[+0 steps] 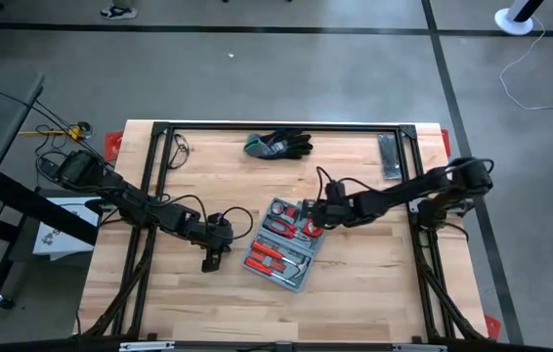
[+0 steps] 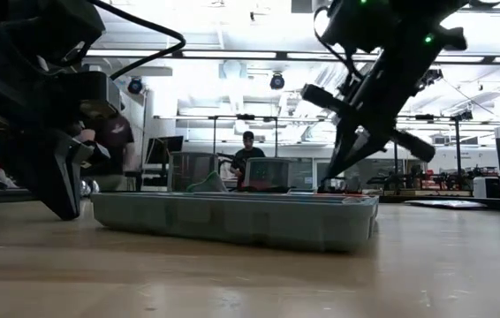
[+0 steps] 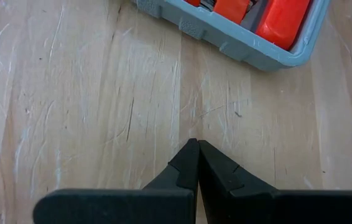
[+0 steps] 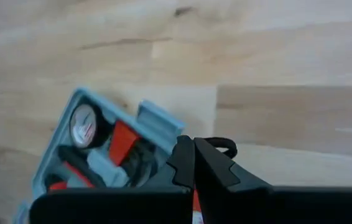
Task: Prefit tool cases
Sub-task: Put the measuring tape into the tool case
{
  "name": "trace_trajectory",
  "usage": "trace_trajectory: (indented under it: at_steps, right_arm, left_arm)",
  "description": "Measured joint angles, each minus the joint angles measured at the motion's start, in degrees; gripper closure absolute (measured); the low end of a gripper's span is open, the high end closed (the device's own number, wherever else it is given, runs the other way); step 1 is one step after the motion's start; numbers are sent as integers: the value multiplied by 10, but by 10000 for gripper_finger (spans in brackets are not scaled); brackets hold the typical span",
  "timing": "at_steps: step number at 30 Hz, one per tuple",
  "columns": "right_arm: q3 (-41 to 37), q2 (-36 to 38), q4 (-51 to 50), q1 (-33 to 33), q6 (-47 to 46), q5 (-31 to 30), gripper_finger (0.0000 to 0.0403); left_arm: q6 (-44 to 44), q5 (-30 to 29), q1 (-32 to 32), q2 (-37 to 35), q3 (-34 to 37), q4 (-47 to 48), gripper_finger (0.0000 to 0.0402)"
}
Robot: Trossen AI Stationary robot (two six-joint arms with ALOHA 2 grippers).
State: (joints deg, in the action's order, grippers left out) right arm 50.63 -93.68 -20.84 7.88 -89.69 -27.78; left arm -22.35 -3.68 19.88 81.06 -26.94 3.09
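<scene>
An open tool case (image 1: pixel 284 244) lies flat near the middle of the wooden surface (image 1: pixel 374 284), turned at a slant. It is grey-blue and holds tools with red and orange handles. From the low view the case (image 2: pixel 232 219) sits flat on the wood, and both arms hang down near its two ends.

The left gripper (image 1: pixel 210 262) is just beside the case, on the case's left, low over the bare wood. Its jaws are pressed together and hold nothing. In the left wrist view the closed gripper (image 3: pixel 196 149) points at the wood, and a corner of the case (image 3: pixel 269 59) shows a little way past it.

The right gripper (image 1: pixel 313 217) is over the top right end of the case. Its jaws are pressed together too, with nothing between them. In the right wrist view the gripper (image 4: pixel 191 144) is right above the edge of the case (image 4: pixel 101 155), where a round roll of tape sits in its slot.

A pair of black-and-green gloves (image 1: pixel 278 145) lies at the far edge of the surface, well apart from the case. A dark flat bar (image 1: pixel 391 156) lies near the far right corner
</scene>
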Motion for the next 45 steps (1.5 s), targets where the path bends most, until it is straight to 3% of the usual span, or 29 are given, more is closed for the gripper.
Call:
trace_trajectory:
  at_steps: [6, 15, 19, 22, 25, 28, 32, 38, 45]
  right_arm:
    - [0, -27, 73, -9, 63, 82, 403]
    - [0, -62, 108, -6, 58, 112, 403]
    - [-1, -43, 124, 2, 61, 85, 403]
    - [-1, -19, 154, 15, 62, 12, 403]
    - [-1, -12, 243, 23, 105, -58, 403]
    - [1, -25, 376, 15, 183, -82, 403]
    - [0, -75, 502, -11, 244, -59, 403]
    - [0, -174, 687, -42, 274, 23, 403]
    - [0, -189, 719, -45, 353, 29, 403]
  left_arm:
    - [2, -1, 0, 0, 0, 0, 402]
    - [15, -1, 0, 0, 0, 0, 401]
    - [15, 0, 0, 0, 0, 0, 402]
    - [11, 0, 0, 0, 0, 0, 402]
    - [10, 0, 0, 0, 0, 0, 402]
    - [10, 0, 0, 0, 0, 0, 402]
    - [10, 0, 0, 0, 0, 0, 402]
    - [10, 4, 0, 0, 0, 1, 402]
    - [10, 9, 0, 0, 0, 1, 402]
